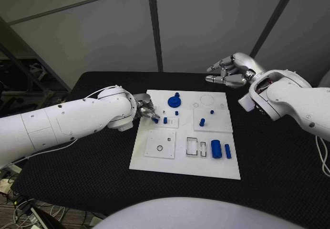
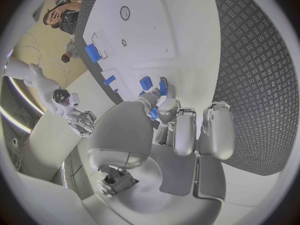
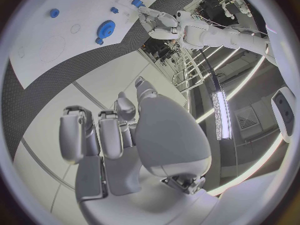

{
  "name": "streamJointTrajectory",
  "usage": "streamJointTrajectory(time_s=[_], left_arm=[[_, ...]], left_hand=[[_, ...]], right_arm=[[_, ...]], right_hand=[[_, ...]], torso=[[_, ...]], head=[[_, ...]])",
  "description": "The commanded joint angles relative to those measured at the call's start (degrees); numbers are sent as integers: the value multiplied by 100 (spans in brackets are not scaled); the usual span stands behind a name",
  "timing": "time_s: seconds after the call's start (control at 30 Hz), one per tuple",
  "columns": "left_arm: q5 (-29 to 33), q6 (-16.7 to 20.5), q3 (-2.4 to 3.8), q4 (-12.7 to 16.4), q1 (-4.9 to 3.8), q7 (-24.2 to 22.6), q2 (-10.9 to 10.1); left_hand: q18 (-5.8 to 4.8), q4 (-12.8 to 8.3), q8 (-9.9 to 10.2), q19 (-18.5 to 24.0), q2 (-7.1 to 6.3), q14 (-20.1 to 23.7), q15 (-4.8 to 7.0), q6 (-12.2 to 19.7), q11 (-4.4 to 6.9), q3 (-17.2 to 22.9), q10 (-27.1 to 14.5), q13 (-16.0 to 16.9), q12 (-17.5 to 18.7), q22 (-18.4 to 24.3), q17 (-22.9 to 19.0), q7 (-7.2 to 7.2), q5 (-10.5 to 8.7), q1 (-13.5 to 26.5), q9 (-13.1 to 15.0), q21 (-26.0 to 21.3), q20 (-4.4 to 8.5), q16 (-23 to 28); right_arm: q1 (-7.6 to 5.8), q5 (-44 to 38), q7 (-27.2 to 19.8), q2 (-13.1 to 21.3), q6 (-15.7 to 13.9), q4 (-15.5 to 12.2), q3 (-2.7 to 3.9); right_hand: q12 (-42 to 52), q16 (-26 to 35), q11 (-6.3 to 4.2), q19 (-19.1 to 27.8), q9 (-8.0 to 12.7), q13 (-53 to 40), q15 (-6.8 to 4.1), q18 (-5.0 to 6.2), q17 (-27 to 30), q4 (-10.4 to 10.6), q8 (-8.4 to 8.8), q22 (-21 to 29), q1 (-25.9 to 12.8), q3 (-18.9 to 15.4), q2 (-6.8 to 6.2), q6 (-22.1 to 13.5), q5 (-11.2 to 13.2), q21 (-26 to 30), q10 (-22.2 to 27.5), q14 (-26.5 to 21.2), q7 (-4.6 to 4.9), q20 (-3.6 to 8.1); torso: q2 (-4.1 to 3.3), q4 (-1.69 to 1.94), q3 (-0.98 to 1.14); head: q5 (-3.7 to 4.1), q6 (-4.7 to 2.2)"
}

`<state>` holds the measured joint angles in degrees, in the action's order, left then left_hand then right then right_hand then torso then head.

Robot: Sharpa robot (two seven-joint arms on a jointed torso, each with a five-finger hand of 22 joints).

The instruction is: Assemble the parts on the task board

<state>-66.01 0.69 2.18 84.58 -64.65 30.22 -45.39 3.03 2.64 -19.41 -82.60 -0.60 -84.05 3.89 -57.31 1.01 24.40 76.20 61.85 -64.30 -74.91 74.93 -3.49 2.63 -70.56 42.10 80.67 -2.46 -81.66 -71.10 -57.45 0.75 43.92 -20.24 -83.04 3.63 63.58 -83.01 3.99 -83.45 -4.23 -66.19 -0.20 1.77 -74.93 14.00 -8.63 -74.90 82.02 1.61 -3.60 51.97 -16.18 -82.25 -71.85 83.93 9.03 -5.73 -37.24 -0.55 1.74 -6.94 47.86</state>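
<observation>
The white task board (image 1: 152, 162) lies in the middle of the black table. My left hand (image 1: 146, 110) is at the board's left edge, and its thumb and a finger pinch a small blue part (image 2: 154, 114) over a raised oblong plate (image 1: 172, 125). Two more small blue parts (image 2: 146, 83) stand just past its fingertips (image 2: 168, 92). On the board are a blue gear (image 1: 174, 101), a blue peg (image 1: 202, 122), a blue cylinder (image 1: 216, 148) and a blue bar (image 1: 227, 151). My right hand (image 1: 229, 71) hangs beyond the board's far right corner, fingers curled in on nothing.
The board also carries a square plate with a round hole (image 1: 160, 144), two empty rectangular slots (image 1: 191, 146) and a ring outline (image 1: 206, 100). Black table (image 1: 282, 157) surrounds the board. The right wrist view shows the gear (image 3: 106, 29) and my left hand (image 3: 159, 22).
</observation>
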Motion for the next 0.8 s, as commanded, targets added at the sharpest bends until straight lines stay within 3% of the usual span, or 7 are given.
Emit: streamJointTrajectory(time_s=[0.03, 0.8], left_arm=[[-98, -101, -7, 9, 11, 52, -7], [-202, -344, -7, 37, 13, 69, -10]], left_hand=[[-19, -504, -41, -16, 39, -343, 41, 11, 4, 548, 22, -7, 27, -601, 590, 31, 19, 3, 44, 8, 25, -12], [-14, -570, -91, -5, -15, -343, 45, 44, 8, 692, -27, -143, 149, -590, 590, 33, 21, 48, 114, -14, 30, -11]], right_arm=[[-10, 3, -19, -2, 28, -1, 2], [-8, 3, -14, -2, 57, 11, 1]], right_hand=[[2, 37, -4, 14, 5, 1, -31, 117, -550, 15, -22, -199, -35, -26, 40, 31, -30, 33, 18, 365, 0, 17], [-3, 45, -5, 17, 6, 10, -32, 119, -543, 19, -25, -191, -33, -20, 61, 34, -33, 40, 24, 364, 0, 18]], torso=[[1, 0, 0], [0, -7, 2]], head=[[3, 8], [-5, 28]])
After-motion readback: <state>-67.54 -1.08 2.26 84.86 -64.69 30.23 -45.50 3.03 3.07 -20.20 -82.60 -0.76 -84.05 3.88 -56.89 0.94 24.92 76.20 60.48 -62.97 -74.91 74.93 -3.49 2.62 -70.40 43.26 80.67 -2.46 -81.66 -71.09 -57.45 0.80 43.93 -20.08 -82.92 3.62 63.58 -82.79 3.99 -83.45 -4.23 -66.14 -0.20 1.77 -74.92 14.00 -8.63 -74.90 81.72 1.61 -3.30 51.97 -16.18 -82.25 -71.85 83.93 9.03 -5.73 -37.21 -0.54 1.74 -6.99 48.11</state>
